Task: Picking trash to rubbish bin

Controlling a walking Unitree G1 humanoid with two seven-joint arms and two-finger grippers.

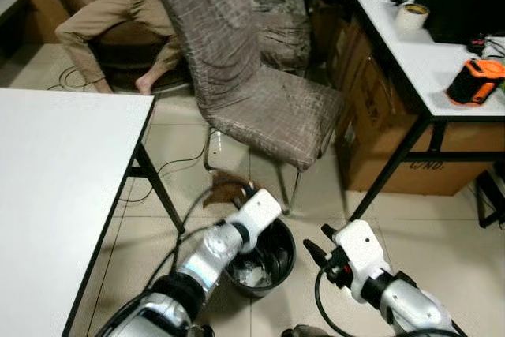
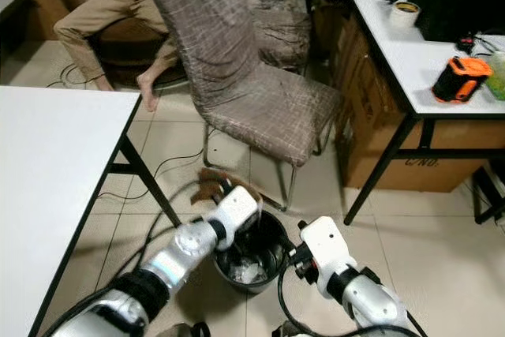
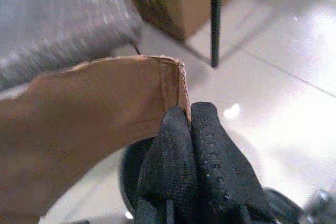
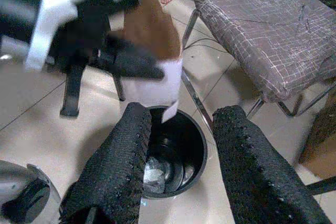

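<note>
Low in the middle of the frame, the left gripper (image 3: 189, 124) is pinched tight on a piece of brown cardboard (image 3: 89, 119) above the black bin (image 1: 272, 262). Its wrist camera shows that pinch; the head cameras mostly hide the cardboard. The right gripper (image 4: 181, 156) hangs beside the bin, fingers apart, crumpled plastic (image 4: 153, 174) visible inside.

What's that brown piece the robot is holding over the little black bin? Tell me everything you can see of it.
It looks like a flat piece of brown cardboard, torn or roughly cut, with a straight edge and a sharp corner. The left gripper has its two black fingers shut on that corner. The piece hangs just above the rim of the round black bin, which stands on the tiled floor beside the chair and already holds some crumpled clear plastic. From the right wrist view its lower part looks white. Nothing else touches it.
</note>
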